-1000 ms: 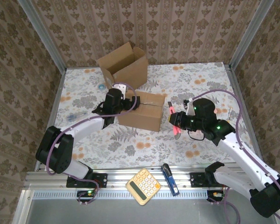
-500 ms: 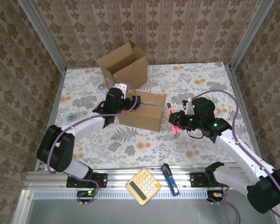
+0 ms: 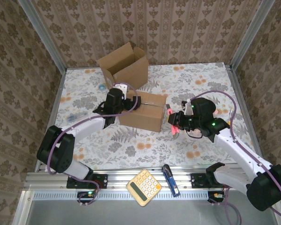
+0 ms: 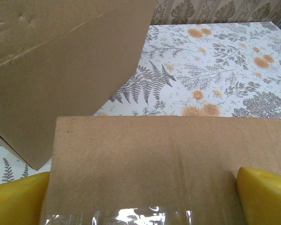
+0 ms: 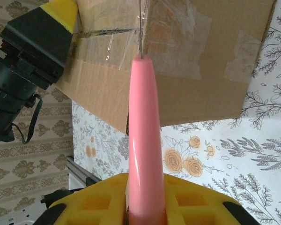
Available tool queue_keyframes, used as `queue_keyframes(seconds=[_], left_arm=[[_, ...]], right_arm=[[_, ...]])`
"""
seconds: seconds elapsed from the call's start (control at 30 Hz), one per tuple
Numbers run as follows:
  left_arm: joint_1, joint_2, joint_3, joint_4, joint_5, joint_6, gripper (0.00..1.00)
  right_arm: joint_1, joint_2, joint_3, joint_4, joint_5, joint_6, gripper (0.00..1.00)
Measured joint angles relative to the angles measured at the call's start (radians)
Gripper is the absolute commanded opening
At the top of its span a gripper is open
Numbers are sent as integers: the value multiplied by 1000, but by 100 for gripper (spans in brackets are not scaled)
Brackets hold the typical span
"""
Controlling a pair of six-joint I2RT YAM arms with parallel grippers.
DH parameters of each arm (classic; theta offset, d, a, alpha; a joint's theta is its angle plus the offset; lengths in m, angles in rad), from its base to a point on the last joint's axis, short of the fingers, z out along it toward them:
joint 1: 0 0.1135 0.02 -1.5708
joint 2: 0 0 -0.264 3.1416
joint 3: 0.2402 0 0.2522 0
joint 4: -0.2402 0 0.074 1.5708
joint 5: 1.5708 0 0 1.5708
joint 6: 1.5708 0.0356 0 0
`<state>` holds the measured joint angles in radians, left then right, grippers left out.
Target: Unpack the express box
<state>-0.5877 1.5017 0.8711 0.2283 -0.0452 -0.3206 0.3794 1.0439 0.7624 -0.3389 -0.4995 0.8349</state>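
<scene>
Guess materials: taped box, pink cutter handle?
Taped box: looks like plain brown corrugated cardboard, matte, with glossy clear plastic tape wrinkled across its seam. Pink cutter handle: probably moulded plastic, smooth with a shiny highlight; its thin blade seems metal.

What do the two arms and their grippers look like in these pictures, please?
Both arms have white link shells with black joint housings, and a purple cable loops along each. The right arm shows small green indicator lights near its wrist. The left arm ends in a black gripper body. The fingers are bright yellow, and the right gripper's yellow pads have square recesses.
</scene>
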Motion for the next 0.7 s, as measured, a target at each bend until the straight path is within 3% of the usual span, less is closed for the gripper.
queue_keyframes(seconds=[0.7], left_arm=[[0, 0, 0, 0, 0, 0, 96]], right_arm=[[-2, 41, 0, 31, -6, 0, 0]])
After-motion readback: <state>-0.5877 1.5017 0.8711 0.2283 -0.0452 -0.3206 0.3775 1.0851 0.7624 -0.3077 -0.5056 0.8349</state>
